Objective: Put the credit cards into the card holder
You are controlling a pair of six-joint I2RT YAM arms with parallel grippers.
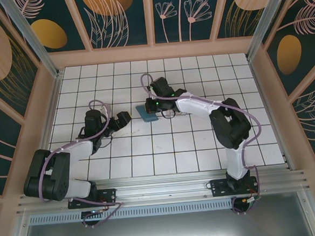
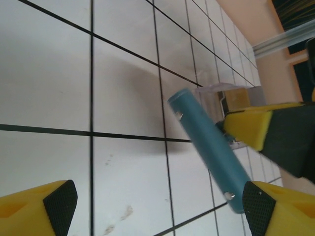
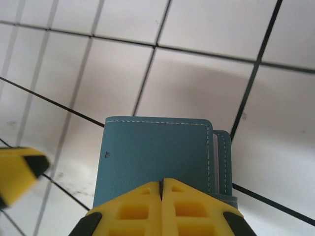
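We see the left gripper low over the white tiled table, left of the middle. In its own wrist view the left gripper has its yellow, black-tipped fingers spread wide apart, with bare tile and one end of a teal wallet in view between them and nothing in their hold.

The right gripper reaches in from the other side and holds up the flat teal folding wallet with pale stitching, near the centre of the table. From the right wrist, the right gripper has its yellow fingers pressed flat together. The wallet's edge is pinched between them. The closed wallet is held above the tiles just beyond the tips.

From the left wrist, the wallet appears edge-on as a long teal bar. One yellow and black finger of the right gripper sits against its far side. Behind the wallet we see the rim of a small clear, see-through plastic card holder. It stands on the table lower than the raised wallet. An ochre patch in it may be a yellow-gold credit card, though the view is too blurred for us to be sure.
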